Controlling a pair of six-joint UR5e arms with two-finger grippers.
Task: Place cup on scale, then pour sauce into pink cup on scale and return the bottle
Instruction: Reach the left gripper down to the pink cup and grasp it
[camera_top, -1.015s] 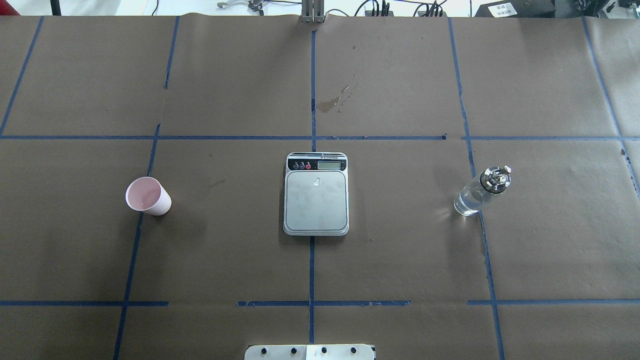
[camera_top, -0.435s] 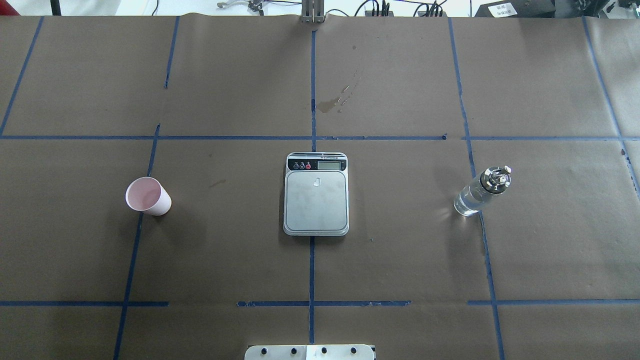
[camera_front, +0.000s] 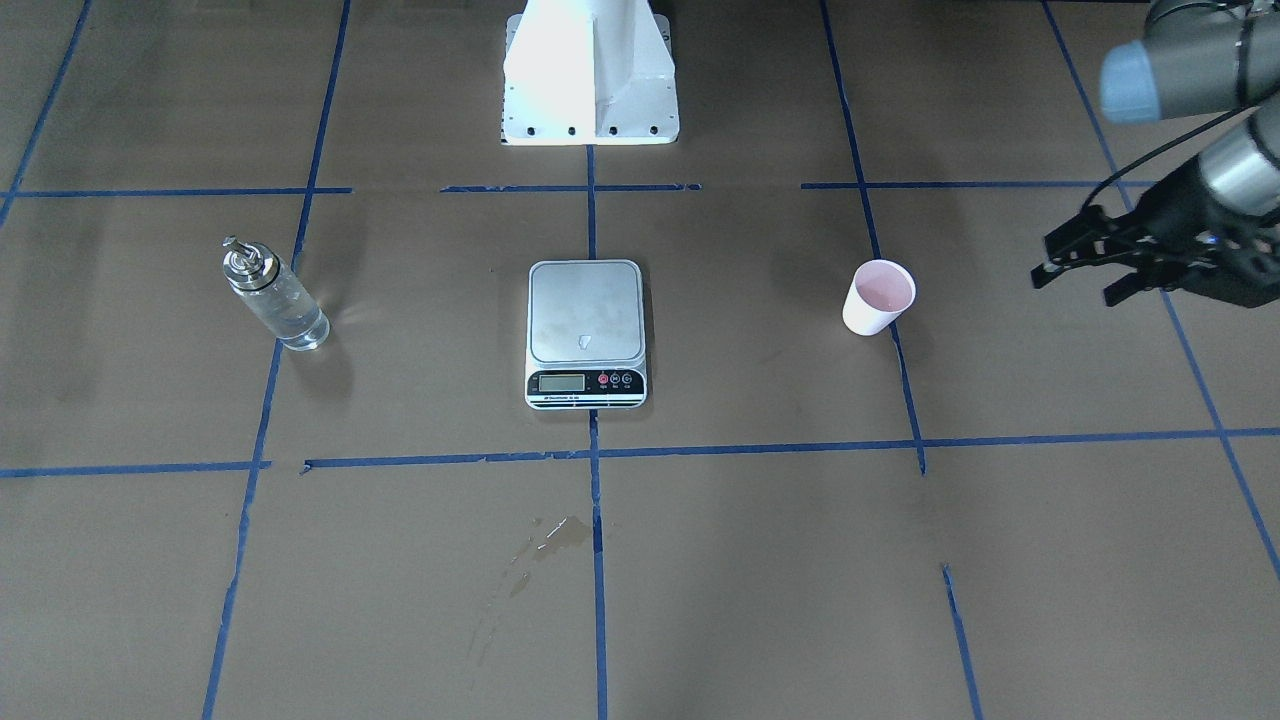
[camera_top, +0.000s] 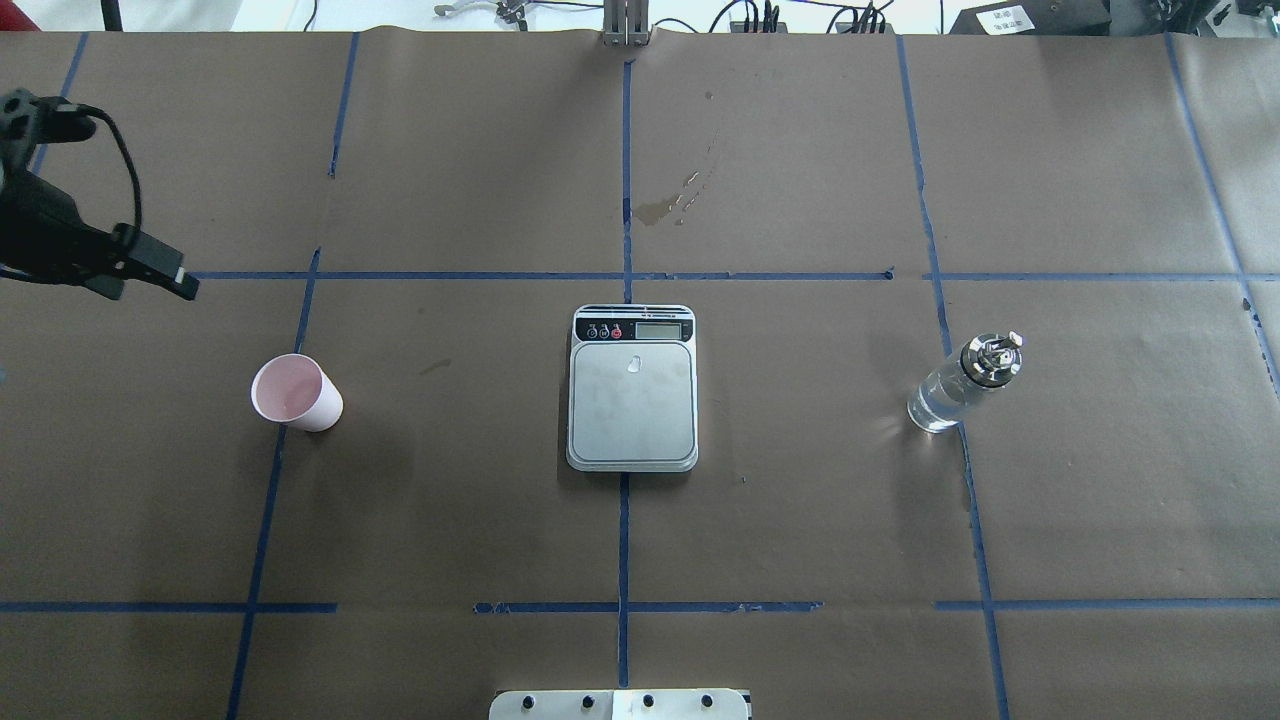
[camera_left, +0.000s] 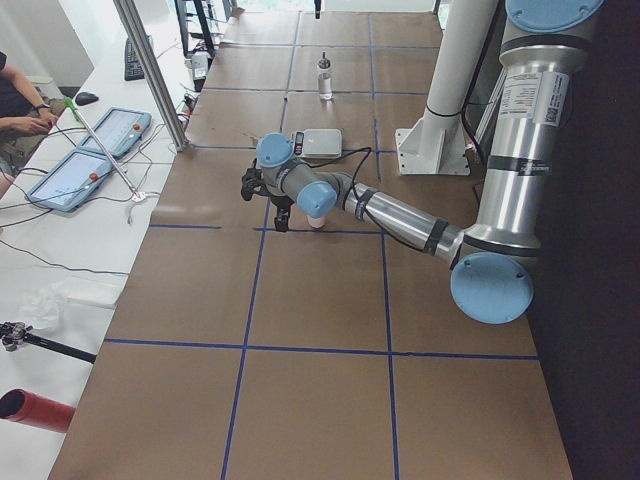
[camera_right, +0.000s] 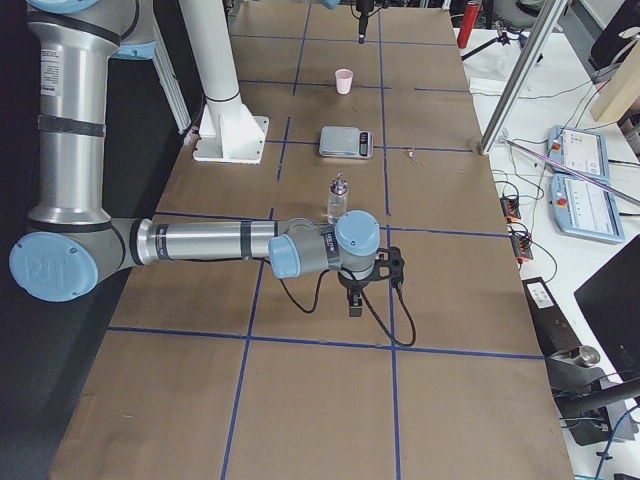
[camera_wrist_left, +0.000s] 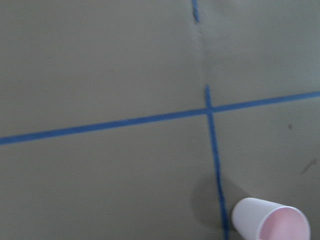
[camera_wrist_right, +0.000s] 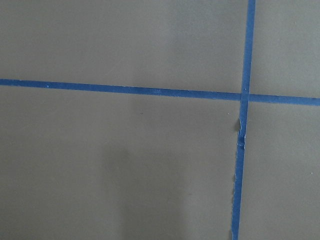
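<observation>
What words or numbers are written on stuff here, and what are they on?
None of it can be read for sure.
Scale: tiny print under its display and by the buttons, too small to read.
Display: no number shows clearly.
Sticker on the left arm: print too blurred.
White label at the overhead view's top edge: too small.

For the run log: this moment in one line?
left gripper open, clear of cup | cup off scale | bottle upright | right gripper: open, empty

Cup (camera_top: 296, 392) upright L of scale (camera_top: 632, 400), bottle (camera_top: 955, 390) R, all apart.
</observation>
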